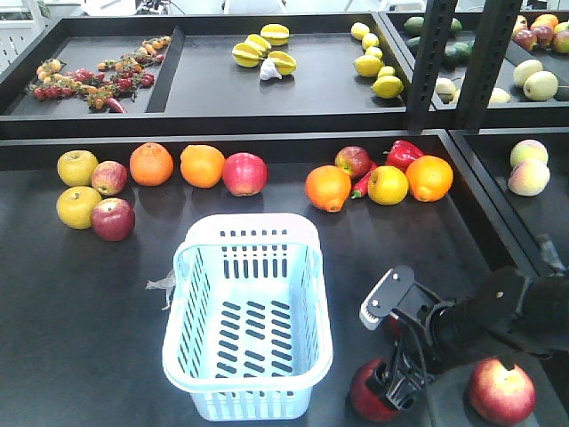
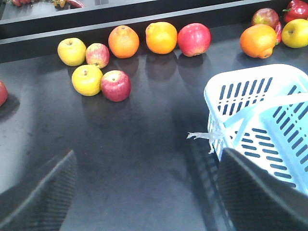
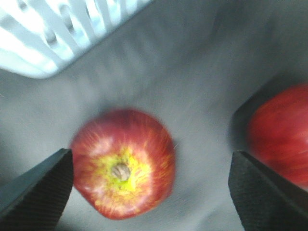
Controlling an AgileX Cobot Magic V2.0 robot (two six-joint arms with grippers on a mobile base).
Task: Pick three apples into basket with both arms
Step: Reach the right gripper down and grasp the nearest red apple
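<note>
Currently: first pick, basket (image 1: 325, 311) empty on the table (image 1: 89, 338).
- Right gripper (image 3: 150, 180): spread wide, straddling a dark red apple (image 3: 122, 163) near the basket's front right corner.
- Apple: round, no real long axis; stem pit faces up.
- Next move, judged: lower, close across its middle, lift.
- Left gripper (image 2: 151, 192): spread, holding nothing.

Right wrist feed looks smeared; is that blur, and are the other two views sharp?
Right wrist view: motion blur smears the red apple and basket corner. Front view: sharp, evenly lit. Left wrist view: sharp, an orange faintly mirrored in the dark table; fingers soft.
</note>
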